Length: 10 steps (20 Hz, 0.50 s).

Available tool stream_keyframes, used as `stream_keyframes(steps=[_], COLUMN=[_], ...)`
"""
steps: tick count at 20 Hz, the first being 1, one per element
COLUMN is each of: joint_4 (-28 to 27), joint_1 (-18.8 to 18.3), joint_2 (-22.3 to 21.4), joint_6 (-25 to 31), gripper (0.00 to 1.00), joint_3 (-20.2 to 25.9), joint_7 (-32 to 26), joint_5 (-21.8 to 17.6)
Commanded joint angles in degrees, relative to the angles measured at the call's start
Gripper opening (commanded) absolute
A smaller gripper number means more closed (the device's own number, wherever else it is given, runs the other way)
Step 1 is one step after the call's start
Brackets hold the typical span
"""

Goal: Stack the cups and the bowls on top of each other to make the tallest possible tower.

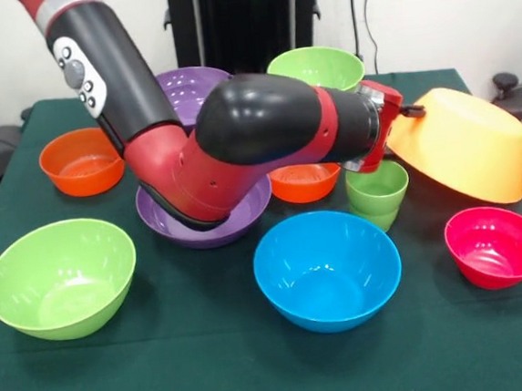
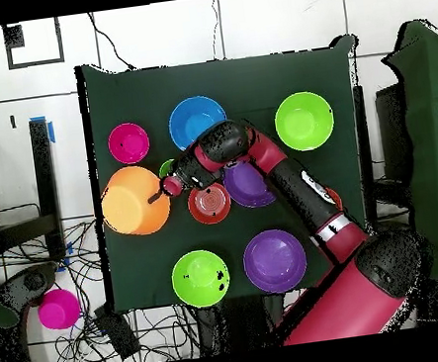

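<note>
Gripper [image 1: 406,110] clamped on rim of orange-yellow bowl [image 1: 462,146]; bowl glossy, largest, tilted, lifted off table.

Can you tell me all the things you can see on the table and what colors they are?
Orange-yellow bowl: one, tilted, held up at its rim.
Purple bowls: two, one far, one under the arm.
Light-green bowls: two, one near, one far.
Orange-red bowls: two, one at the side, one in the middle.
Blue bowl: one, near middle.
Pink-red bowl: one, near side.
Green cups: stacked, beside the blue bowl.
Table: one, dark green.
Tool: one, red, gripping the orange-yellow bowl.
</note>
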Motion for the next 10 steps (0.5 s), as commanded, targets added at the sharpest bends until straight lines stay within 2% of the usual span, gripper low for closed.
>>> stream_keyframes(steps=[1, 10], joint_4=[-7.1, -7.9], joint_1=[0.2, 1.0], joint_2=[-4.3, -5.0], joint_6=[-10.0, -7.4], gripper=[1.0, 1.0], joint_3=[-5.4, -7.6], joint_7=[-7.5, -7.3], joint_5=[-5.7, -5.3])
